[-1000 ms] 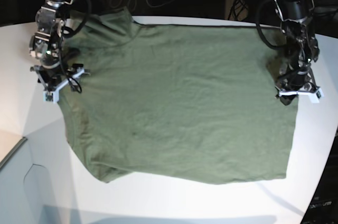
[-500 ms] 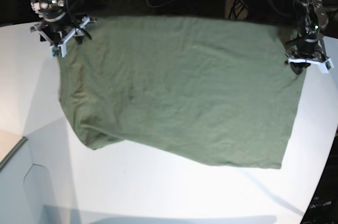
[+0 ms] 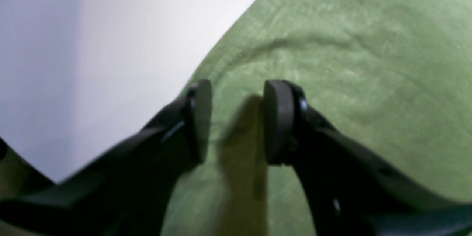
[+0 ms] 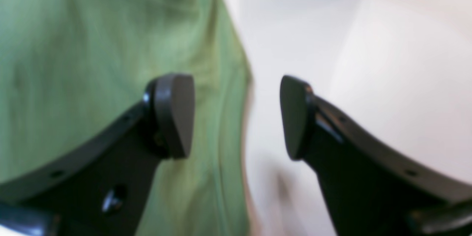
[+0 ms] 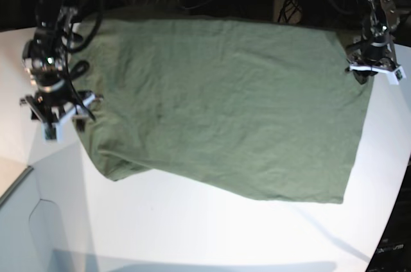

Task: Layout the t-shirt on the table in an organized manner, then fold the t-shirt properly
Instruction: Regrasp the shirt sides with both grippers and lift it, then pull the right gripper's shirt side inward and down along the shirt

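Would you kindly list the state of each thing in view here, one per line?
t-shirt: spread mostly flat on the table, lightly wrinkled, far edge at the table's back edge.
table: white top, largely covered by the shirt.
left gripper: jaws apart, over the shirt's edge, nothing between the pads.
right gripper: jaws wide open, straddling the shirt's side edge, gripping nothing.

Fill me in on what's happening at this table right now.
A two-armed robot is spreading an olive-green t-shirt over a white table. The left gripper sits over the shirt's edge with nothing between its pads. The right gripper stands open at the opposite edge, holding nothing. The shirt lies mostly flat, not yet folded.
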Action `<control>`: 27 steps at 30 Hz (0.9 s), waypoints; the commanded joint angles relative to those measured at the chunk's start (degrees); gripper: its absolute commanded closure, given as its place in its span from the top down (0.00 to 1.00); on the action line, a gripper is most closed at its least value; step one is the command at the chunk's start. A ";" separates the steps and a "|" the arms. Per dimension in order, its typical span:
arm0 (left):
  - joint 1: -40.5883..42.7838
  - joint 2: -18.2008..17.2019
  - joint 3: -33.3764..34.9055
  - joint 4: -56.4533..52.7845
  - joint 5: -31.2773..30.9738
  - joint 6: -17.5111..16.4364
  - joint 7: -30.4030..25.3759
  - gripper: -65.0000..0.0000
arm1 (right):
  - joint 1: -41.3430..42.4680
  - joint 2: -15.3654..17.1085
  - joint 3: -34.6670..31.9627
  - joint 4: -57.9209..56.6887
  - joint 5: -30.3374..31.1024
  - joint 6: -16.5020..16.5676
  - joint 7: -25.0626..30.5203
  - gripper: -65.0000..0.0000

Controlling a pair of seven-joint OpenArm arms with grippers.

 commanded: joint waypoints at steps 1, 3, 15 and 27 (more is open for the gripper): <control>0.04 0.06 0.00 0.22 0.13 0.25 1.39 0.37 | 3.31 0.33 -0.63 -1.16 0.21 -0.10 1.26 0.57; 0.04 0.14 0.00 0.48 0.13 0.25 1.39 0.37 | 9.11 1.30 -1.77 -7.58 0.12 -0.10 1.35 0.57; -0.05 0.14 0.00 0.48 0.13 0.25 1.39 0.37 | 32.67 6.66 -5.55 -49.25 0.12 -0.45 13.31 0.57; 0.04 0.14 0.00 0.31 0.13 0.25 1.39 0.37 | 32.85 8.33 -5.55 -63.84 0.03 -0.54 25.88 0.56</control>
